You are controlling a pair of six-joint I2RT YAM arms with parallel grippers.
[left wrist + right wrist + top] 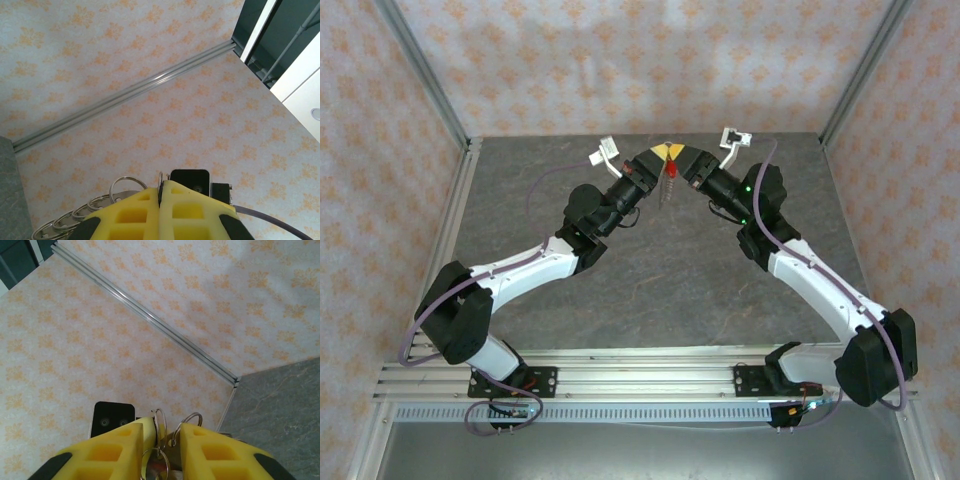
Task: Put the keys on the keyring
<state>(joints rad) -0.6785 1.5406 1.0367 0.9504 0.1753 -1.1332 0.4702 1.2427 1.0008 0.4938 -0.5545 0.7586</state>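
High over the far middle of the table my two grippers meet tip to tip. A tiny key with a red head hangs just under them, and the thin keyring chain dangles below it. The left gripper is shut on the edge of a thin metal ring; more linked rings trail off to its left. The right gripper's jaws stand a little apart, with rings and silvery key metal in the gap. Whether they pinch these is unclear.
Patterned wall panels with aluminium frame posts enclose the grey table on three sides. An aluminium rail carrying both arm bases runs along the near edge. Both arms reach inward and forward, leaving the table's middle open beneath them.
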